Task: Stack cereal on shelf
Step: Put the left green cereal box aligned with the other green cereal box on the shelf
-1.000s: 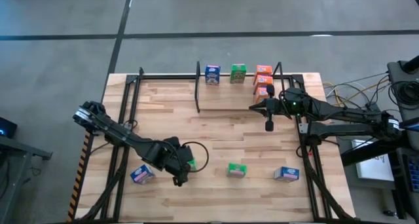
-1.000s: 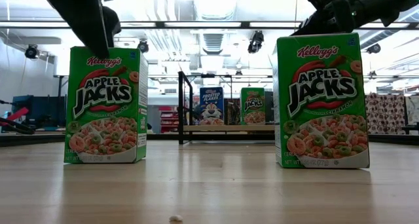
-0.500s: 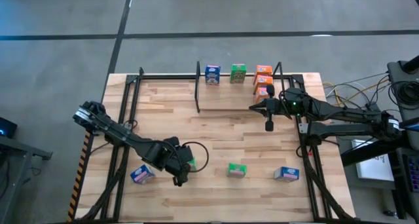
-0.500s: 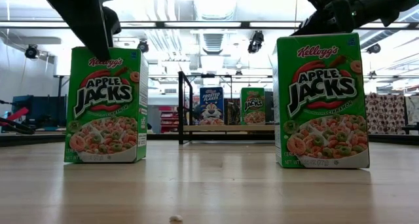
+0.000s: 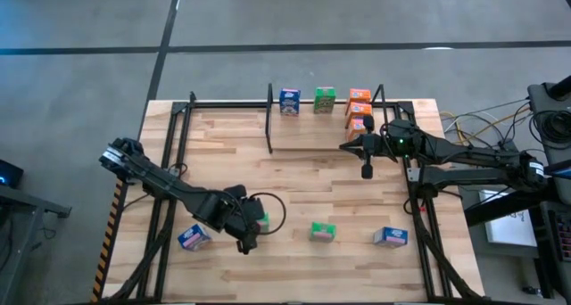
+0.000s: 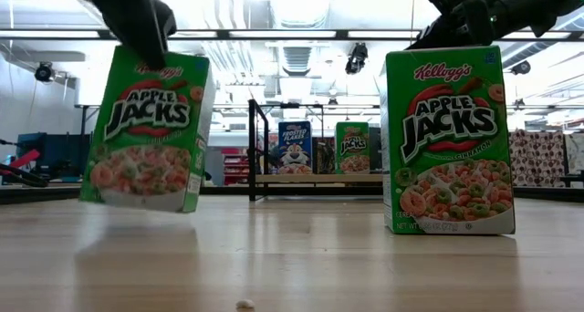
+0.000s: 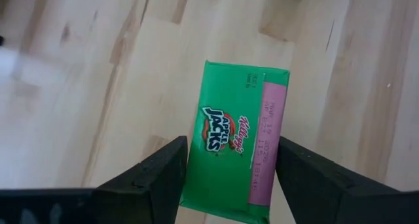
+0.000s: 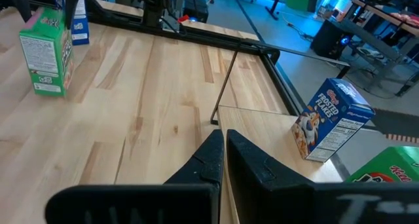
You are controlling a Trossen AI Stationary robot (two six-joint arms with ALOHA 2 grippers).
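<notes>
Cereal box [image 6: 146, 130], green and printed "Apple Jacks", is seen gripped at its top by the left tool [image 5: 252, 223] and tilted clear of the tabletop [image 5: 303, 185] in the low view. From the left wrist camera the box's top panel is seen pinched between the two dark fingers [image 7: 157, 175]. In the overhead view this tool is placed toward 7 o'clock on the tabletop, with a blue box [image 5: 193, 237] lying just beside it at 9 o'clock. A second green box [image 5: 322, 232] is stood near 6 o'clock and another blue box [image 5: 390, 237] toward 5 o'clock. On the shelf [image 5: 321, 131] at 12 o'clock, a blue box [image 5: 289, 101], a green box [image 5: 325, 99] and a cluster of orange boxes [image 5: 359, 107] are lined up along the far edge. The right tool [image 5: 366, 171] is held clenched and empty above the tabletop, near the shelf's 3 o'clock end.
</notes>
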